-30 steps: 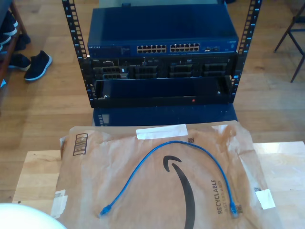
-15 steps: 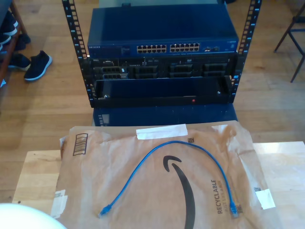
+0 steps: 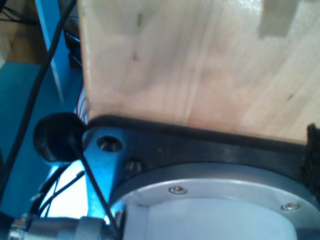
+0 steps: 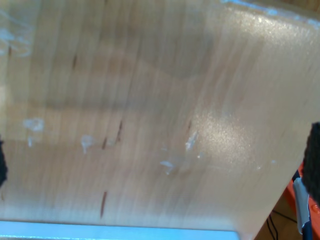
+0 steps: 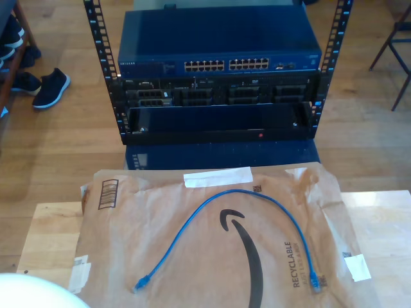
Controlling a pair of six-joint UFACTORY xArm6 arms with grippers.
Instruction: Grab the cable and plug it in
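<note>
cable point(image 5: 239, 212) lies loose on the brown paper mailer point(image 5: 160, 256) in the exterior view, bent into an arch: top of the arch sits near the white label strip point(image 5: 217, 176) at the mailer's far edge, one leg runs down toward the exterior view's left and ends in a plug point(image 5: 140, 283) near the mailer's lower edge, other leg runs down the exterior view's right, past the "RECYCLABLE" print, to the second plug point(image 5: 314, 281). Both plugs rest flat on the paper, nothing touching them. Mailer covers most of the wooden table point(image 5: 45, 237); white tape patches at its lower corners on both sides of the exterior view. Beyond the table's far edge stands the rack point(image 5: 218, 96): blue switch point(image 5: 218, 48) on top with a row of ports point(image 5: 226, 65) along its front, darker units with more ports under it, an open black bay below those. Dark shoes point(image 5: 50, 87) on the wood floor at the exterior view's left, a chair leg at its upper right. First wrist view looks at a pale wood surface point(image 3: 200, 65) over a dark mount and a round metal flange with bolts; my first gripper's jaw state, cannot tell. Second wrist view is close on blurred pale wood point(image 4: 150, 115); my second gripper's jaw state, cannot tell either
</note>
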